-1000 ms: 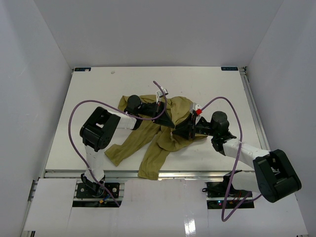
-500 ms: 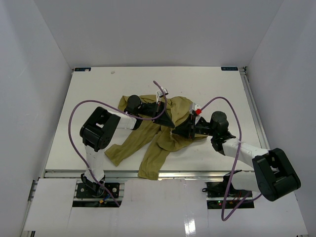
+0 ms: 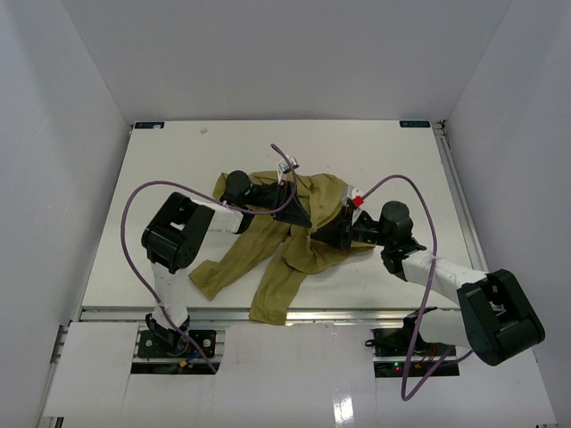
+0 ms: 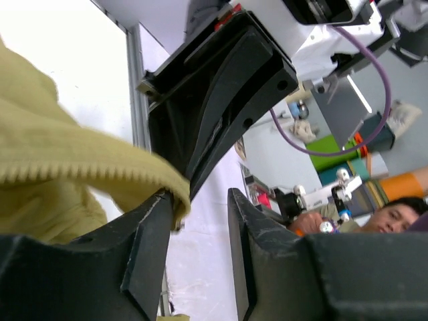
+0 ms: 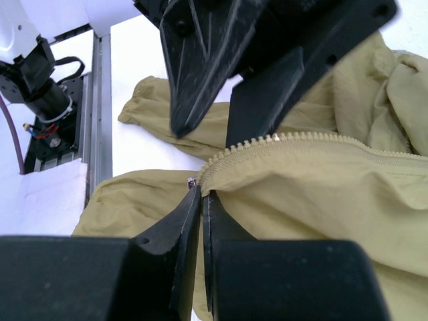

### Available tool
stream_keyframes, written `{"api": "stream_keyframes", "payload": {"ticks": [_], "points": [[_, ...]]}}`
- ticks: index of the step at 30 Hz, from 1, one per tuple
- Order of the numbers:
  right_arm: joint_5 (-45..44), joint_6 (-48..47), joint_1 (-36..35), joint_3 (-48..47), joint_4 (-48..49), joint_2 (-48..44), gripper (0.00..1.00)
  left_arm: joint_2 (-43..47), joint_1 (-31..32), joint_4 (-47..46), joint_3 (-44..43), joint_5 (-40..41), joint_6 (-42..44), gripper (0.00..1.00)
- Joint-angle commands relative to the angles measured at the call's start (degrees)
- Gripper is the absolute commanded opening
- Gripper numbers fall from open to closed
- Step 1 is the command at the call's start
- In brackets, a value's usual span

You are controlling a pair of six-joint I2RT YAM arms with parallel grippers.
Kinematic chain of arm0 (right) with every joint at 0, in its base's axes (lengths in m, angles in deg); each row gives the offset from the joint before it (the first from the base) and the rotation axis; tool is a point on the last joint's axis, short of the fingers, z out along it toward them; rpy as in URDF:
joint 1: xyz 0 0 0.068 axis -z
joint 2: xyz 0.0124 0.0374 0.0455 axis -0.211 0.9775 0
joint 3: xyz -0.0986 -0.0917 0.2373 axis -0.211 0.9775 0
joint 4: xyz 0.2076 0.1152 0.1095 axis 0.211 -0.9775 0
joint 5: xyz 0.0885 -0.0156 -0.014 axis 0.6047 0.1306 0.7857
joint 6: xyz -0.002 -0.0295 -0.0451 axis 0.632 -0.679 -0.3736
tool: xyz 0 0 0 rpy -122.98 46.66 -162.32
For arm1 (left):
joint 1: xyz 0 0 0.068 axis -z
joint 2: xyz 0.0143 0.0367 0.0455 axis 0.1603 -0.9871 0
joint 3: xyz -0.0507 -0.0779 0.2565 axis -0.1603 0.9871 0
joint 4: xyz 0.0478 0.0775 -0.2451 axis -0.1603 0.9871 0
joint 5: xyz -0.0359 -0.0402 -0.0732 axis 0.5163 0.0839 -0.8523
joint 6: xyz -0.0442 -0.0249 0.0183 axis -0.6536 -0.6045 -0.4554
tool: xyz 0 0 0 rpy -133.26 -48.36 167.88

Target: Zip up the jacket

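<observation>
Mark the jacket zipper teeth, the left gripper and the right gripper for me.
jacket zipper teeth (image 5: 301,138): right wrist view, middle of the visible tooth row.
left gripper (image 4: 200,204): left wrist view, in the gap midway between its fingertips.
right gripper (image 5: 201,199): right wrist view, between its pinched fingertips.

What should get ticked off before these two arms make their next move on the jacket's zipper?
1. Hold by the right gripper on the jacket: ok, jaws closed on the cloth at the zipper's end.
2. Hold by the left gripper: not ok, jaws open, cloth only draped against one finger.
3. Are the zipper teeth exposed, not folded under: ok on the side shown.
4. Are the sleeves clear of the zipper: ok, they trail toward the near table edge.
5. Two zipper halves lined up: cannot tell.
</observation>
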Motion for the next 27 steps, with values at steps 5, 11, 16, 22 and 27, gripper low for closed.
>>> {"api": "stream_keyframes", "payload": {"ticks": [5,11,16,22,27], "points": [[-14.4,-0.6,0.8,1.6,-9.5,-10.7,0.08,13.6,-9.1,24.4,5.7,11.3,25.2,0.50],[-26.8,0.0,3.0,3.1,-19.0,-19.5,0.08,20.6,-5.3,74.3,-2.5,43.6,58.6,0.59],[-32.1,1.4,3.2,5.2,-22.4,-25.5,0.08,16.8,-3.6,77.1,-7.0,45.2,61.1,0.59],[-37.9,1.7,3.5,6.8,-23.1,-29.0,0.08,9.7,1.0,77.6,-8.9,51.8,59.9,0.60],[-36.4,1.6,3.5,6.6,-23.1,-28.4,0.08,5.4,2.5,76.9,-9.9,56.5,57.4,0.61]]}}
